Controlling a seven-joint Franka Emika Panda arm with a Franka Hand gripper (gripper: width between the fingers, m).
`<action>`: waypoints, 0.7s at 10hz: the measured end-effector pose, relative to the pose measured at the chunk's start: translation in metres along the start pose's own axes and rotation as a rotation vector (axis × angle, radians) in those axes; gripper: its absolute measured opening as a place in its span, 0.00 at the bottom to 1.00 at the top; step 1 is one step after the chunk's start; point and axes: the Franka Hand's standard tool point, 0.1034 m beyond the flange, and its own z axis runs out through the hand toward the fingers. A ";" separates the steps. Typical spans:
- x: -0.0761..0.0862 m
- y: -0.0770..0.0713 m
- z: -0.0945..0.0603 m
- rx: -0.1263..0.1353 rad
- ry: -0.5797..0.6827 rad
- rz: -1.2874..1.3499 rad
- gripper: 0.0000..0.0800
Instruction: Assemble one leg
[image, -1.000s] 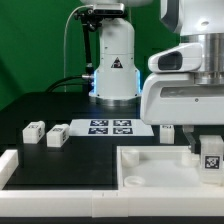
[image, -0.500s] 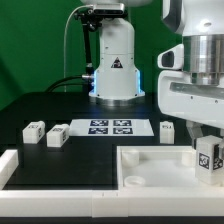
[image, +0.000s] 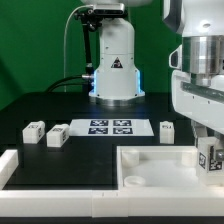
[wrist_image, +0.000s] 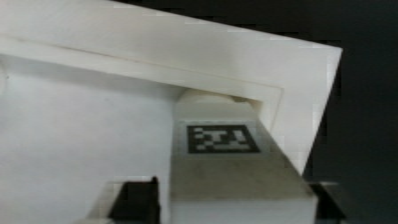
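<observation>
My gripper (image: 212, 158) is shut on a small white leg (image: 213, 153) with a black-and-white tag, at the exterior view's far right, over the near right corner of the large white tray (image: 150, 153). In the wrist view the leg (wrist_image: 221, 150) sits between my two dark fingers (wrist_image: 135, 200), its tag facing the camera, with the tray's corner (wrist_image: 89, 110) just beyond it. I cannot tell whether the leg touches the tray. Three more legs lie on the black table: two at the left (image: 36, 131) (image: 57, 135) and one behind the tray (image: 167, 128).
The marker board (image: 110, 127) lies on the table behind the tray. The robot's white base (image: 114, 65) stands at the back. A white L-shaped rail (image: 12, 165) borders the table's front left.
My gripper has turned in place with the leg in it. The loose legs and the tray have not moved.
</observation>
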 end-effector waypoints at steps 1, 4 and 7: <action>0.000 0.000 0.000 0.002 0.001 -0.030 0.49; -0.003 0.000 0.001 0.007 0.003 -0.429 0.81; -0.008 -0.003 -0.001 -0.006 0.014 -0.870 0.81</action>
